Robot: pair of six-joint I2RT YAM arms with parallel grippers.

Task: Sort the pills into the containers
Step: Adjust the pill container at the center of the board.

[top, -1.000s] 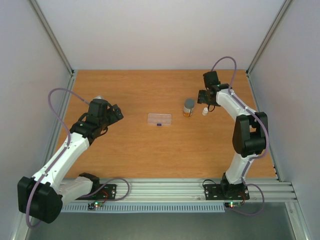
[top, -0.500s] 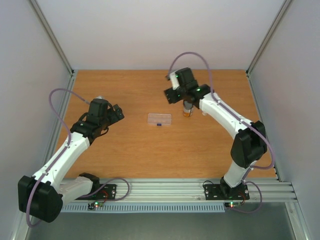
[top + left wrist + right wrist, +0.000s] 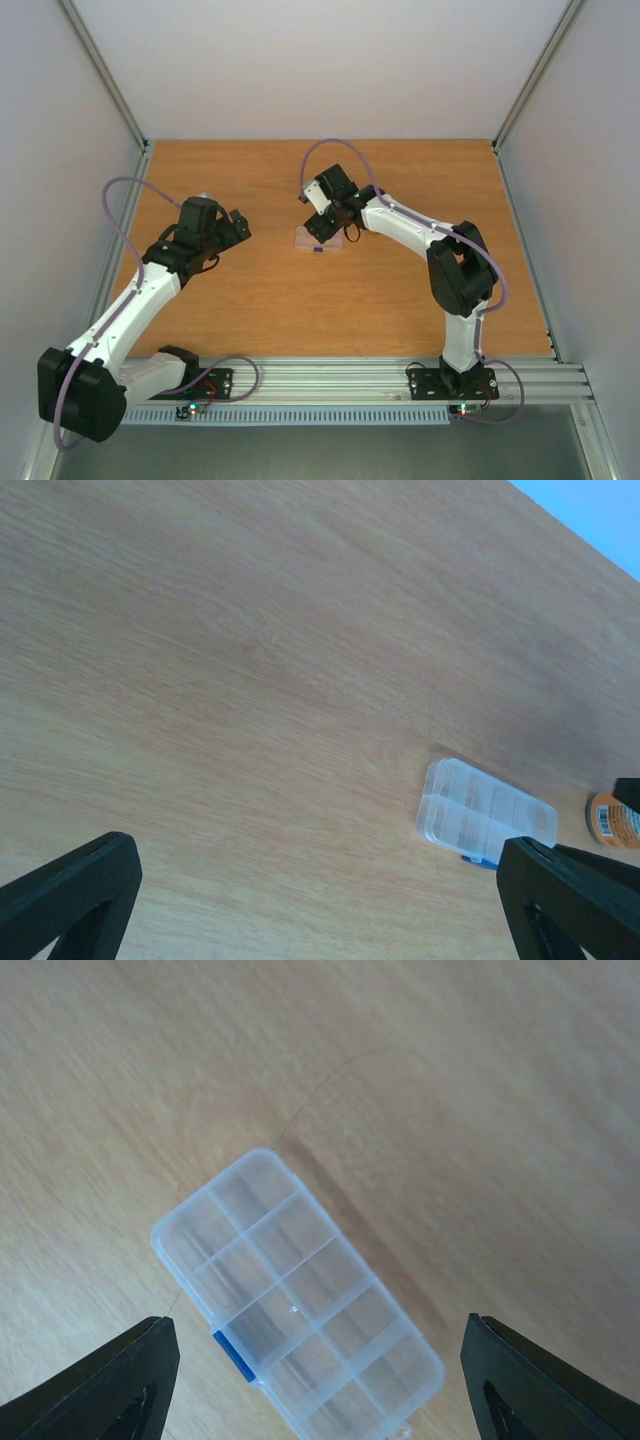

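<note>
The containers are the cells of a flat clear pill box (image 3: 300, 1305) with a blue latch (image 3: 232, 1352). It lies closed on the wooden table (image 3: 260, 290). My right gripper (image 3: 320, 1380) hovers straight above the box with its jaws open, one dark finger (image 3: 110, 1380) on each side, touching nothing. From above, this gripper (image 3: 322, 220) partly covers the box (image 3: 330, 241). My left gripper (image 3: 320, 900) hangs open over bare wood to the left, with the box (image 3: 485, 813) ahead on its right. No pills can be made out in any view.
An orange bottle (image 3: 612, 820) stands just beyond the pill box, hidden under my right arm in the top view. Aluminium rails (image 3: 330, 375) run along the near edge, and light walls close the other three sides.
My right arm has swung left from beside the bottle to over the pill box, its jaws widening. The left arm has stayed in place.
</note>
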